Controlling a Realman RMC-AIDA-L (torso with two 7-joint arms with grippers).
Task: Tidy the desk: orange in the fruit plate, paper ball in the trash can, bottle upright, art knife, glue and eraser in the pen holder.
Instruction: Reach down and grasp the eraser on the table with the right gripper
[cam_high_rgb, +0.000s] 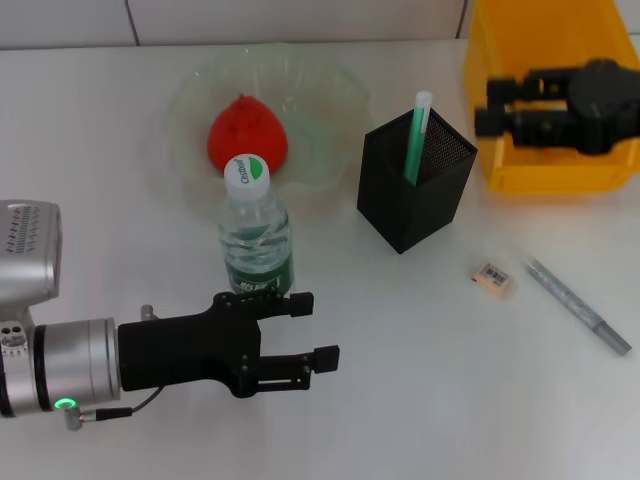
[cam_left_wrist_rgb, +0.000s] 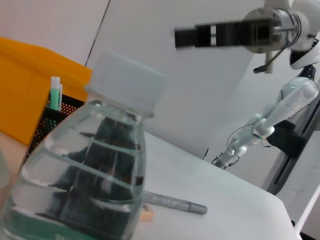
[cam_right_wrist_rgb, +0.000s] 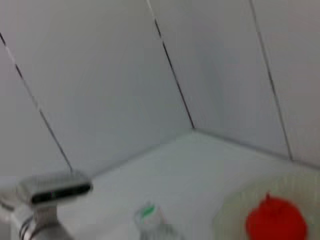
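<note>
A white desk (cam_high_rgb: 420, 400) meets a white tiled wall (cam_high_rgb: 300, 20). The clear green-labelled bottle (cam_high_rgb: 256, 235) stands upright; just beside it, the left gripper (cam_high_rgb: 308, 332) gapes wide. The right gripper (cam_high_rgb: 492, 106), fingers unclear, hovers over the yellow plastic trash can (cam_high_rgb: 560, 165).

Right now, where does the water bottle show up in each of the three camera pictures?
Head view: the bottle stands upright left of centre, in front of the fruit plate, just beyond the left tool.
Left wrist view: it fills the near foreground, white cap up.
Right wrist view: only its cap shows at the bottom edge.
Shared landmark: the bottle's white cap shows in every view; the orange shows in two.
</note>
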